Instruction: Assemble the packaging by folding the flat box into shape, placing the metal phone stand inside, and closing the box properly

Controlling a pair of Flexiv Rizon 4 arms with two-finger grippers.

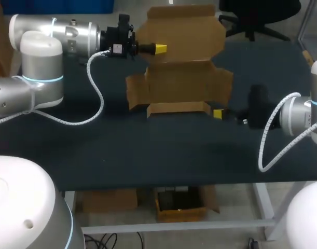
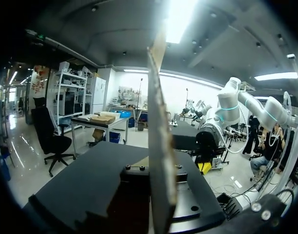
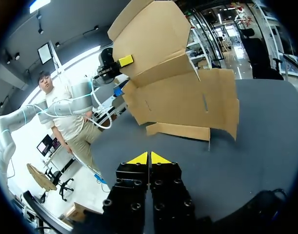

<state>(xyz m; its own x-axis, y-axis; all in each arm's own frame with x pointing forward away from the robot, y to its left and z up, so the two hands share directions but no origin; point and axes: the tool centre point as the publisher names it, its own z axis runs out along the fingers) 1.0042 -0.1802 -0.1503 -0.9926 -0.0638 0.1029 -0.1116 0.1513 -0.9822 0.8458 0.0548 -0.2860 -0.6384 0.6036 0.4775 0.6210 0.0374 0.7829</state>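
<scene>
A brown cardboard box (image 1: 181,78), partly unfolded, stands upright mid-table with its lid panel raised and a low front flap (image 1: 178,108) on the table. My left gripper (image 1: 159,49) is shut on the lid panel's left edge, high above the table. In the left wrist view that cardboard panel (image 2: 161,161) runs edge-on between its fingers, whose tips are hidden. My right gripper (image 1: 218,113) hovers low by the front flap's right end, shut on nothing. In the right wrist view its yellow tips (image 3: 149,159) touch, with the box (image 3: 188,97) just ahead. No phone stand is visible.
The dark table (image 1: 122,150) lies bare in front of the box and to its left. My left arm's white cable (image 1: 98,91) loops down over the table's left part. The right arm's cable (image 1: 270,140) hangs near the right edge.
</scene>
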